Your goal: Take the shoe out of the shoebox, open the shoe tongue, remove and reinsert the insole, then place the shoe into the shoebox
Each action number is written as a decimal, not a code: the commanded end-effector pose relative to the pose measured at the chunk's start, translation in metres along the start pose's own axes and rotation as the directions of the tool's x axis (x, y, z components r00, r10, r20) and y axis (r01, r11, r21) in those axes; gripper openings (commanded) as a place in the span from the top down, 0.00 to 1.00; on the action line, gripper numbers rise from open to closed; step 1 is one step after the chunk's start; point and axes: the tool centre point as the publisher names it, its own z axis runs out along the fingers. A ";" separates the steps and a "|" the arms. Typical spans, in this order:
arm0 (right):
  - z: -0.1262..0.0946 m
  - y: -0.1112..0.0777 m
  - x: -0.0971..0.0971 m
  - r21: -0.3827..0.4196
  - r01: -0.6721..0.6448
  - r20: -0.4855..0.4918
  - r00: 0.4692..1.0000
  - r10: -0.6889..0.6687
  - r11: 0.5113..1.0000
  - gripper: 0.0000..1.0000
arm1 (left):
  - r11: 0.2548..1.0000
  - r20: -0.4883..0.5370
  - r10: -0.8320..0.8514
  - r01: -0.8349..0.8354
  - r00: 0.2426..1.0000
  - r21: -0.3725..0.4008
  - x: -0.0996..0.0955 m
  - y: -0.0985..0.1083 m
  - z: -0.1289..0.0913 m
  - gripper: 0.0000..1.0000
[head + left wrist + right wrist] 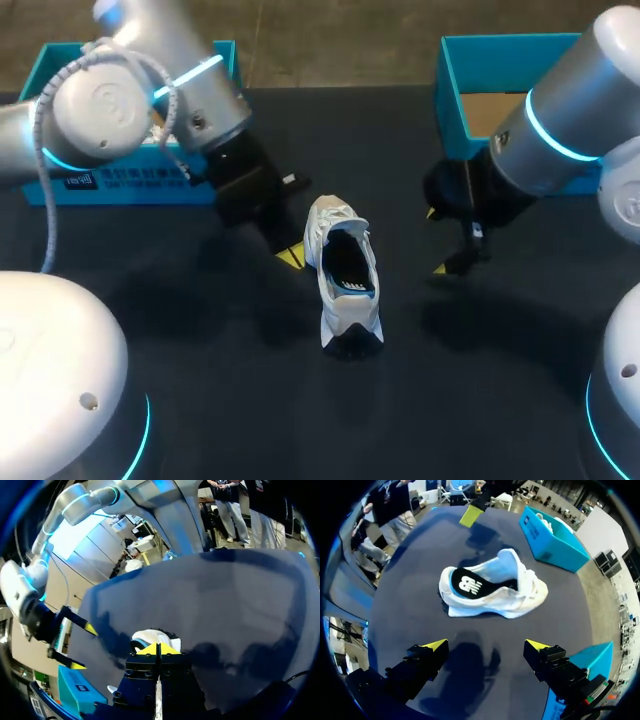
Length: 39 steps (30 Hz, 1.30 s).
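Observation:
A white shoe (345,275) stands on its sole in the middle of the dark table, heel toward the front edge, with a black and blue insole (470,584) showing in its opening. My left gripper (290,257) is shut with nothing in it, its yellow tips right beside the shoe's left side. From the left wrist the shoe (150,636) sits just ahead of that shut gripper (158,649). My right gripper (437,240) hangs open to the right of the shoe, apart from it. The right wrist view has the shoe (492,585) ahead of the open gripper (486,645).
A teal shoebox (470,90) stands open at the back right, partly behind my right arm. A second teal box (130,180) at the back left is half covered by my left arm. The table (300,420) in front of the shoe is bare dark cloth.

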 end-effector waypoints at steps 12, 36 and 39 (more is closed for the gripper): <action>-0.064 -0.012 -0.016 0.088 0.020 0.002 1.000 -0.020 0.996 0.00 | 0.998 -0.223 0.047 -0.055 0.974 -0.029 -0.022 0.035 0.028 1.00; -0.079 -0.017 -0.023 0.110 0.000 0.017 1.000 -0.002 0.994 0.00 | 0.984 -0.297 -0.024 -0.030 0.955 -0.177 -0.047 0.065 0.048 1.00; -0.079 -0.017 -0.023 0.110 0.000 0.017 1.000 -0.002 0.994 0.00 | 0.983 -0.321 -0.020 -0.040 0.947 -0.179 -0.042 0.068 0.052 1.00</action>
